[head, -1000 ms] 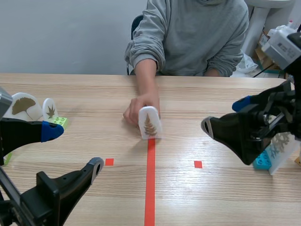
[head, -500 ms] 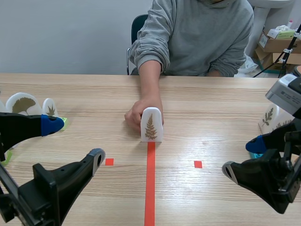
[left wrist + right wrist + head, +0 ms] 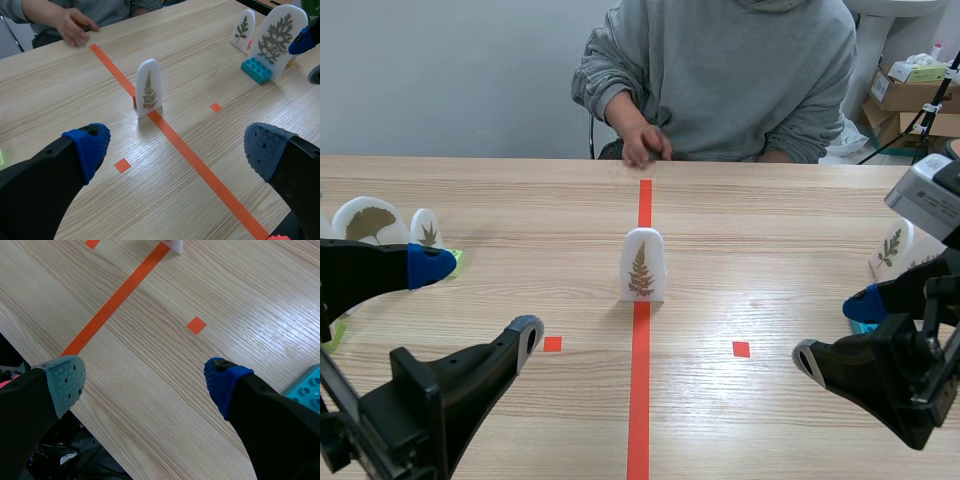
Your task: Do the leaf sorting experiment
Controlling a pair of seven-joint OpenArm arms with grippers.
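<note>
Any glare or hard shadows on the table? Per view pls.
Scene view: pale sheen on the table beside the fern card, no hard shadows. Left wrist view: even light, only a faint soft shadow at the card's foot. Right wrist view: strongest glare, a bright streak on the wood near the teal block.

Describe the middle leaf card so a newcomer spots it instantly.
Start at the wooden table and follow the orange-red tape line down its middle. A white arch-topped card stands upright on it. Unlike the left cards and right cards, it stands alone, showing a narrow frond.
</note>
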